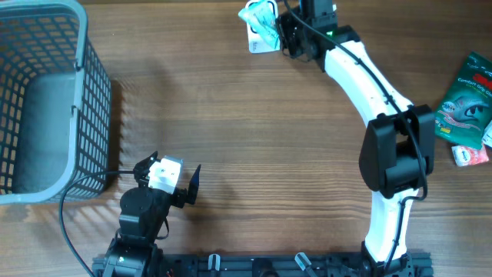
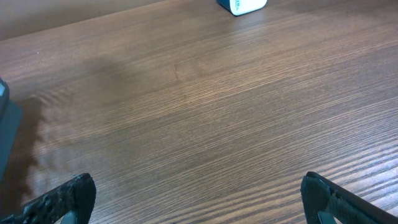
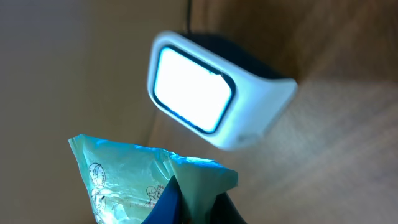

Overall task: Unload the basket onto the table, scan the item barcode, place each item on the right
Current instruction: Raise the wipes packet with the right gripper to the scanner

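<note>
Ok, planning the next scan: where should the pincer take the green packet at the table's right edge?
Probably by its free left edge, coming from above: the green packet lies flat, and a small white item crowds its lower side.

Left arm (image 1: 138, 214): folded near base; left gripper (image 1: 171, 169) jaws wide apart;
Right arm (image 1: 360, 75): stretched far forward; right gripper (image 1: 280, 29) pinching teal packet (image 1: 260, 15)

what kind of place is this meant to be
Probably a mock shop checkout on a brown wooden table: a grey plastic mesh shopping basket, a white scanner with a lit window, and a teal plastic packet held up to it.
</note>
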`<control>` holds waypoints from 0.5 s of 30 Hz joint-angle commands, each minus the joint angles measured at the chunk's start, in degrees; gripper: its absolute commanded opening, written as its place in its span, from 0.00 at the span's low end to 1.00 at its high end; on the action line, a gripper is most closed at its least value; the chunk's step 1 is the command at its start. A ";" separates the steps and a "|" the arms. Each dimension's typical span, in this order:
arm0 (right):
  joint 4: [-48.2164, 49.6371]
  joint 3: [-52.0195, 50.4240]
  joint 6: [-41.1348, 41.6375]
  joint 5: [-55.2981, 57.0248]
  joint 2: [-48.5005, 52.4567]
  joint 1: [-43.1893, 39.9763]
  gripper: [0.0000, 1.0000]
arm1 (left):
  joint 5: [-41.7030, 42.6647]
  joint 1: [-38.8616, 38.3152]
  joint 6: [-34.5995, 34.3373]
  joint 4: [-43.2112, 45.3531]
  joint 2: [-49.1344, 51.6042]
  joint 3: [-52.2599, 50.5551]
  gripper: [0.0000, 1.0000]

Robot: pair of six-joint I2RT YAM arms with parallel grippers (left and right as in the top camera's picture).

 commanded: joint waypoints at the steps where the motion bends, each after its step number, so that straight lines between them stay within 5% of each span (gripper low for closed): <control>1: 4.02 0.48 2.27 10.56 1.25 1.01 0.05 | 0.68 0.24 0.68 0.00 -0.17 -0.28 1.00; 15: 0.61 1.09 2.99 6.51 3.96 -0.04 0.05 | 0.68 0.24 0.68 0.00 -0.17 -0.28 1.00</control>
